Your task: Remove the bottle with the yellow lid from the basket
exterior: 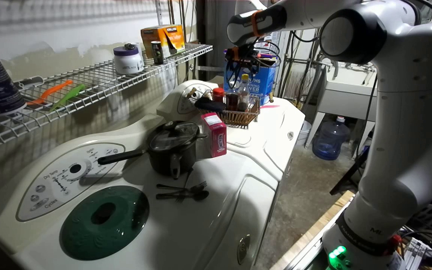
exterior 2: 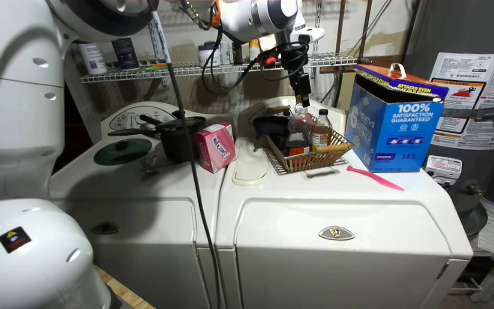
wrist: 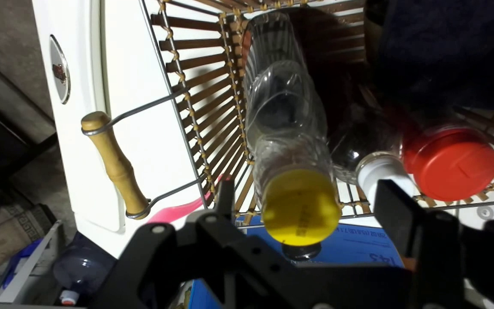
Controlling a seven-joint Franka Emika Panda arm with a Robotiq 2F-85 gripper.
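The bottle with the yellow lid [wrist: 300,208] stands in the basket [wrist: 204,79], its clear body running up above the cap in the wrist view. Its cap and neck also show in an exterior view [exterior: 244,88]. The brown basket stands on the white appliance top in both exterior views [exterior: 238,118] [exterior 2: 311,162]. My gripper [wrist: 309,195] is open, with one finger on each side of the yellow cap and gaps on both sides. In an exterior view the gripper [exterior 2: 302,101] points down at the cap, partly hiding it.
A white-capped bottle [wrist: 384,171] and red-capped jar [wrist: 453,165] stand close beside the bottle. A black-capped bottle [exterior 2: 322,131] is also in the basket. A blue box [exterior 2: 384,133], red carton [exterior 2: 216,148], pot [exterior 2: 182,139] and pink stick [exterior 2: 373,177] surround it. A wire shelf [exterior 2: 178,71] runs behind.
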